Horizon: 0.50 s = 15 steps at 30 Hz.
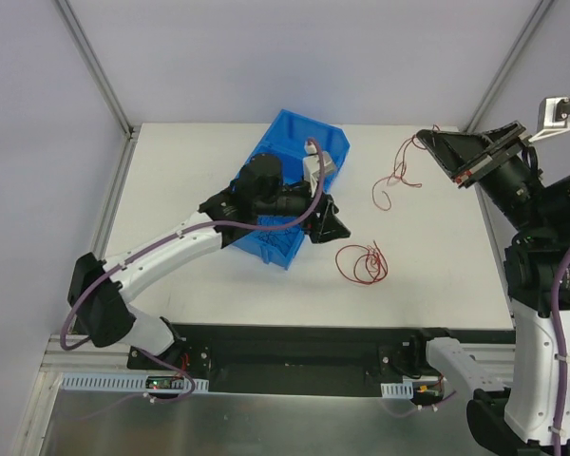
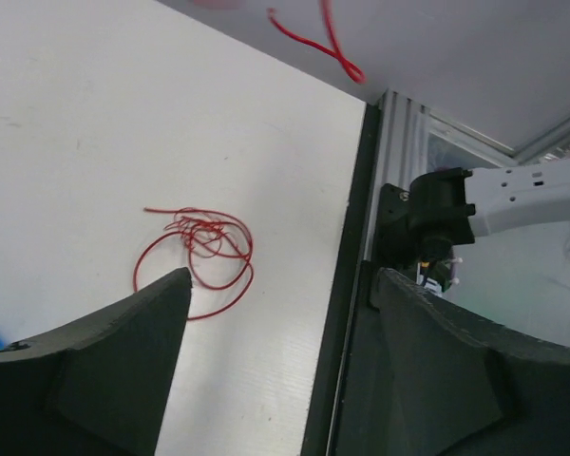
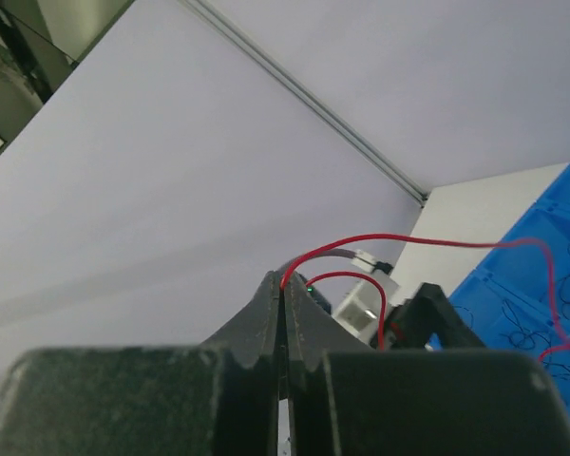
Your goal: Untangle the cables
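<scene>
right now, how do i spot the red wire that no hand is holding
Start at the blue bin on the white table. Just right of its near corner lies a small red wire coil. Unlike the other red wire, dangling from the right hand, it lies flat.

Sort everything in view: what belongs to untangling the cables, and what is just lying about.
Belongs to the job:
- red tangle, loose on the table
- red strand, pinched in the shut right gripper
- left gripper, open and empty, near the tangle

Just lying about:
- blue bin, under the left arm
</scene>
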Each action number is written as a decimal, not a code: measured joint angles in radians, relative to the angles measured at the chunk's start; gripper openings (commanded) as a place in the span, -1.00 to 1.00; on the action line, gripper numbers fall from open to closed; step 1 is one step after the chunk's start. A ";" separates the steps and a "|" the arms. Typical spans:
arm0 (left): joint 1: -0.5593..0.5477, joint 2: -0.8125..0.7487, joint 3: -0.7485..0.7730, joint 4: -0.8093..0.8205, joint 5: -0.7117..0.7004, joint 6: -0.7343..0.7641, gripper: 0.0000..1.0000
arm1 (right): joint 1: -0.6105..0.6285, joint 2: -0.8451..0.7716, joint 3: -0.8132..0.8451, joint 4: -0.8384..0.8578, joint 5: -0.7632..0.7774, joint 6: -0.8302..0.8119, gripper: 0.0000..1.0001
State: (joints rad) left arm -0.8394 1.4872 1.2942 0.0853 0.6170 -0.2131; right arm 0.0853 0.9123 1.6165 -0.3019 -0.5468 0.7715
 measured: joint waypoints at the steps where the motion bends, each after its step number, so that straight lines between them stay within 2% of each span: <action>1: 0.005 -0.026 -0.013 -0.010 -0.011 0.003 0.71 | 0.000 -0.003 -0.017 -0.001 0.010 -0.005 -0.99; 7: 0.112 -0.156 -0.093 -0.148 -0.086 0.003 0.84 | 0.000 0.032 -0.093 0.021 0.063 -0.023 -1.00; 10: 0.160 -0.230 -0.120 -0.219 -0.134 0.004 0.98 | 0.004 0.100 -0.113 0.045 0.082 -0.026 -0.99; 15: 0.164 -0.408 -0.170 -0.295 -0.206 0.002 0.98 | 0.026 0.271 -0.125 0.120 0.106 -0.038 -0.99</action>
State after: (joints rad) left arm -0.6750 1.0790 1.1240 -0.2096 0.4110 -0.2115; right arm 0.1108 1.1831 1.4914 -0.1818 -0.4404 0.7334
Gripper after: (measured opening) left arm 0.990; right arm 0.011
